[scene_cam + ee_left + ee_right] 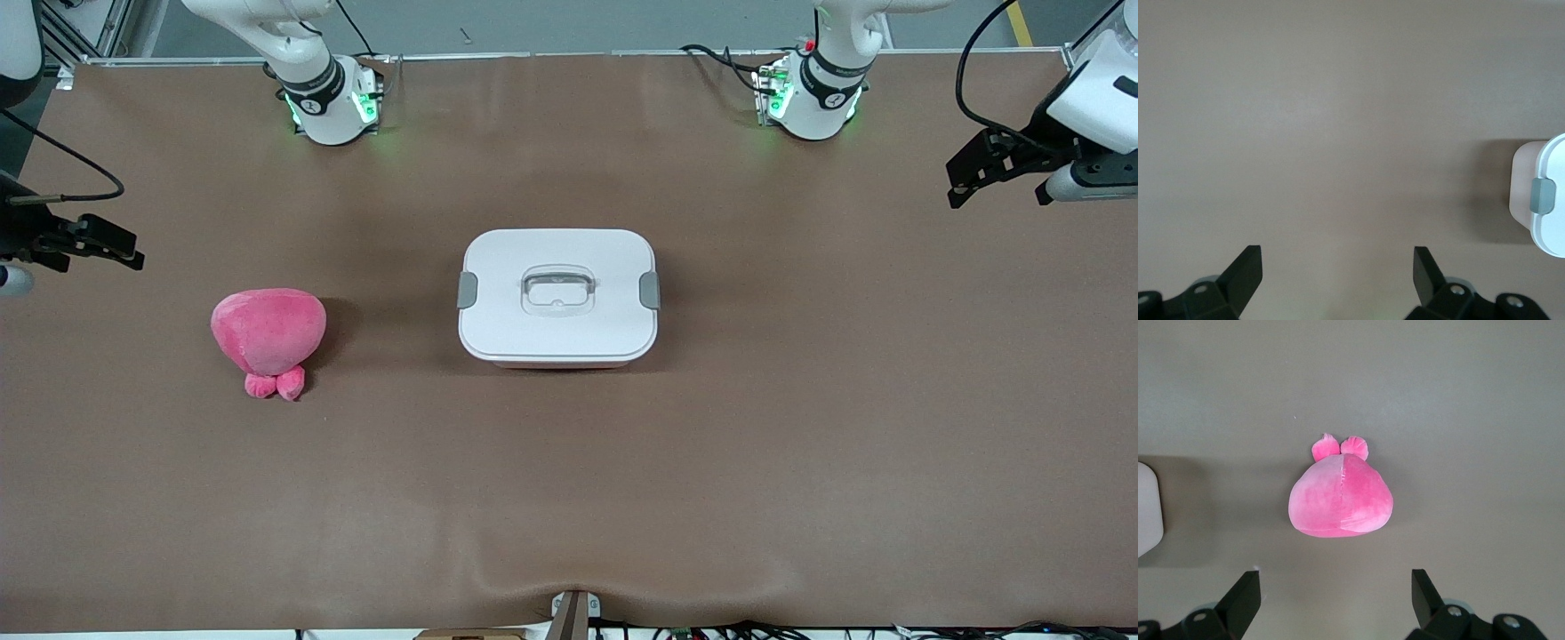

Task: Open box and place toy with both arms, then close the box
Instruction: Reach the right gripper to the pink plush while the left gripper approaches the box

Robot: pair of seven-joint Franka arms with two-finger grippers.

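Toy (268, 332) — pink plush, two feet

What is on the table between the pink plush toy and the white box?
Nothing: in the front view only bare brown table separates the toy from the box.

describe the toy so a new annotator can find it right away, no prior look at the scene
On the brown table, start at the white-lidded box in the middle, then look beside it toward the right arm's end. The toy lies there alone, apart from the box. It is the only soft, bright pink thing: a rounded plush with two small pink feet pointing toward the front camera.
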